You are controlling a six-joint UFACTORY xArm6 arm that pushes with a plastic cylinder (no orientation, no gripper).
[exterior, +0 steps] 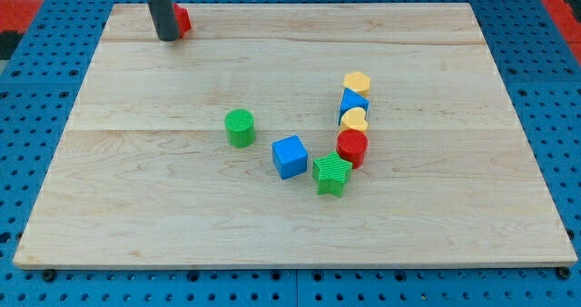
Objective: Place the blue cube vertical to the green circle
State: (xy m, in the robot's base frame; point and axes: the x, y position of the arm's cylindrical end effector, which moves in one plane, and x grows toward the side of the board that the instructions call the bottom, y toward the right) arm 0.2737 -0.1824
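My tip (168,38) far top-left, touching red block (182,20); blue cube (290,156) right-below green cylinder (240,127).

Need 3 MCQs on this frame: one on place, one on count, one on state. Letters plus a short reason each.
1. Where is the blue cube relative to the green circle?
A. toward the view's lower right of it
B. directly above it in the view
C. at the view's far left of it

2. How many green blocks are on the board?
A. one
B. two
C. three

3. What is my tip doing?
A. pressing on the blue cube
B. resting between the two green blocks
C. sitting at the view's top left beside a red block, far from the cube

Answers:
1 A: the cube lies right of and below the circle, apart from it.
2 B: the circle and a green star are the only green ones.
3 C: the rod ends by the red block near the board's top-left corner.
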